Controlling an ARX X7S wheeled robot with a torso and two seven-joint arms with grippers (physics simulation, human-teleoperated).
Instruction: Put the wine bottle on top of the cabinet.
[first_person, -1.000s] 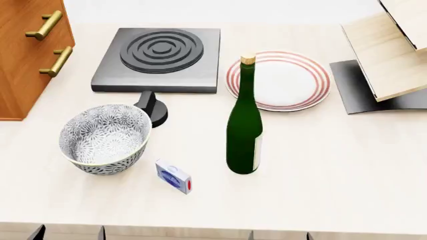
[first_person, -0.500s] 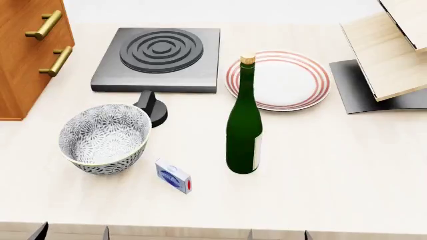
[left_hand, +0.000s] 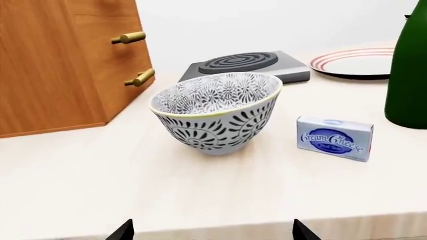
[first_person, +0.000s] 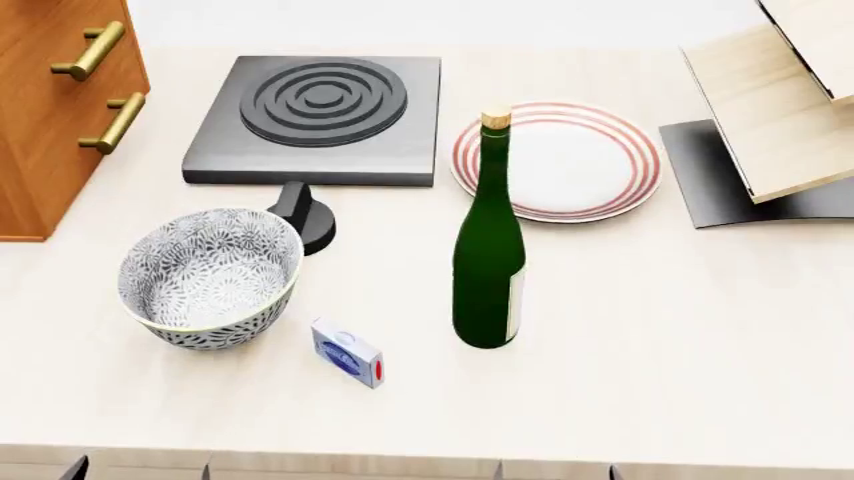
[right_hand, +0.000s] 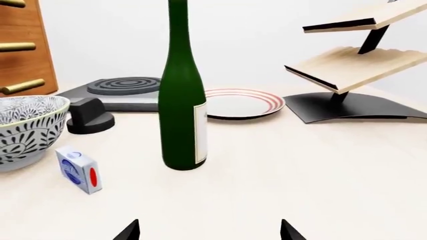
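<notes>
Your wine bottle (first_person: 489, 260) stands upright on the desk (first_person: 667, 340), near the middle, just in front of the red-ringed plate (first_person: 574, 160) and well apart from the cabinet (first_person: 54, 110), which sits at the desk's far left edge with its brass handles facing in. To the bottle's left you have the patterned bowl (first_person: 210, 275), a small cream cheese box (first_person: 347, 353) lying between bowl and bottle, and a black knob (first_person: 304, 212) in front of the hotplate (first_person: 320, 115). The pale slanted rack (first_person: 787, 110) is off to your right. Both tools hang at the near edge of the desk, touching nothing: the left tool (left_hand: 210, 235) faces the bowl with its fingertips spread wide, and the right tool (right_hand: 208, 234) faces the bottle, fingertips likewise parted and released.
</notes>
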